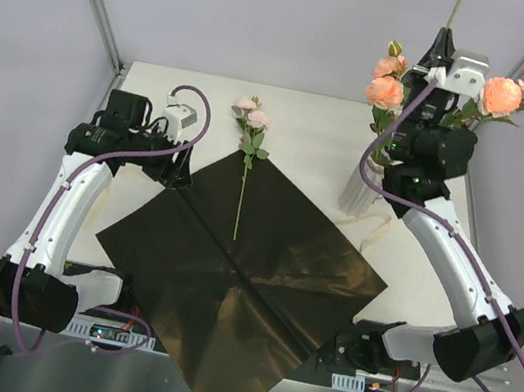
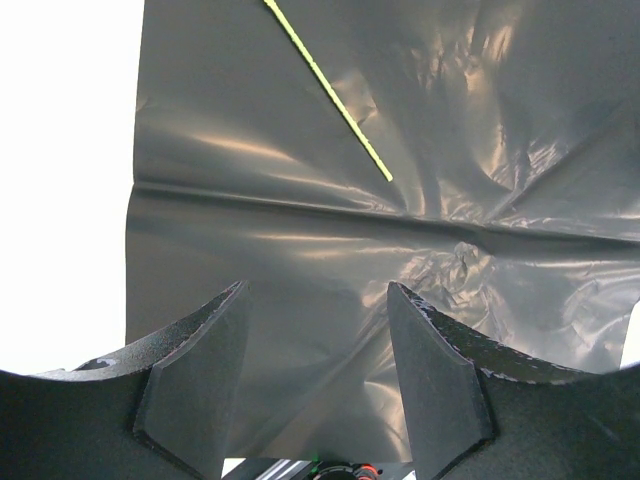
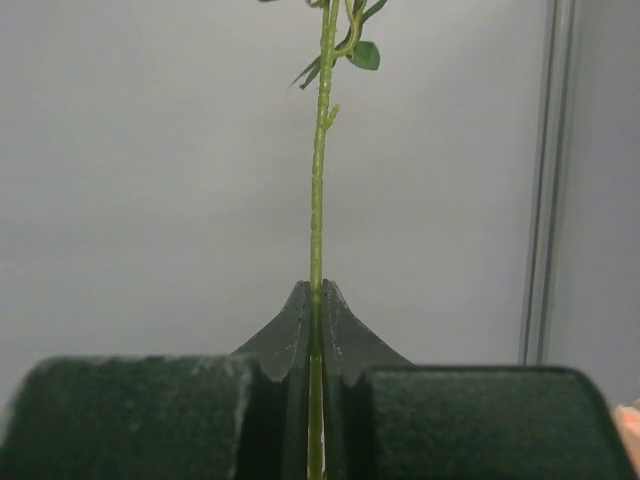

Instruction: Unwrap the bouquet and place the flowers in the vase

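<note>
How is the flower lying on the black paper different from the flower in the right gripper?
The lying flower rests free, stem on the black paper; the held flower is up in the air, pinched by the shut right gripper. Both have thin green stems.

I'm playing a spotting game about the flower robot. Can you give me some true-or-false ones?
The right gripper pinches a green stem. True.
The black paper is rolled up tight. False: it lies spread open and flat.
One rose lies outside the vase. True.
The left gripper holds that rose. False: it is open and empty, over the paper.
</note>
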`<state>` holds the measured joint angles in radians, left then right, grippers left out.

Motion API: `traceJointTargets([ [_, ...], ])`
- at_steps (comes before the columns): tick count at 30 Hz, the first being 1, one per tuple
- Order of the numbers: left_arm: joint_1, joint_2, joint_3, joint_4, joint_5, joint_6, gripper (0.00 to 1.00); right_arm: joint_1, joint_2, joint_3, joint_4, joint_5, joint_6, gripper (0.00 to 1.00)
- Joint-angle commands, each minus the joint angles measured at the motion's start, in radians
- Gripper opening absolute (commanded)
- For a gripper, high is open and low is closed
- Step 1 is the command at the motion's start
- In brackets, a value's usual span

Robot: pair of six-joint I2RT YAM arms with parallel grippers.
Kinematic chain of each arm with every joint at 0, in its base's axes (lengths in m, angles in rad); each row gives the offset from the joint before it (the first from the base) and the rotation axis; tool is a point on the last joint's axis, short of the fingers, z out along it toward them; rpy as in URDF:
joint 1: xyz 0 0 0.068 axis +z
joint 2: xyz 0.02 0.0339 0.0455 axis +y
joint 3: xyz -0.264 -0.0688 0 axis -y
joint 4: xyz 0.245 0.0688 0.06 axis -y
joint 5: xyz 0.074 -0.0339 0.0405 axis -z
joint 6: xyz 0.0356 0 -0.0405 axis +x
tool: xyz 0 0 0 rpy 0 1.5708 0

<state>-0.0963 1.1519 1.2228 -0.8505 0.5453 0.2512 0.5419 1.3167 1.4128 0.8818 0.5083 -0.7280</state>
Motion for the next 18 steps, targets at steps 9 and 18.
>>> traceJointTargets([
  [9,0.012,0.02,0.024,0.018,0.042,-0.007,0.56,0.102,-0.105,-0.101,-0.252,-0.287,0.108,0.01],
  [18,0.012,-0.011,0.009,0.034,0.042,-0.01,0.56,0.262,-0.206,-0.351,-0.648,-0.328,0.336,0.01],
])
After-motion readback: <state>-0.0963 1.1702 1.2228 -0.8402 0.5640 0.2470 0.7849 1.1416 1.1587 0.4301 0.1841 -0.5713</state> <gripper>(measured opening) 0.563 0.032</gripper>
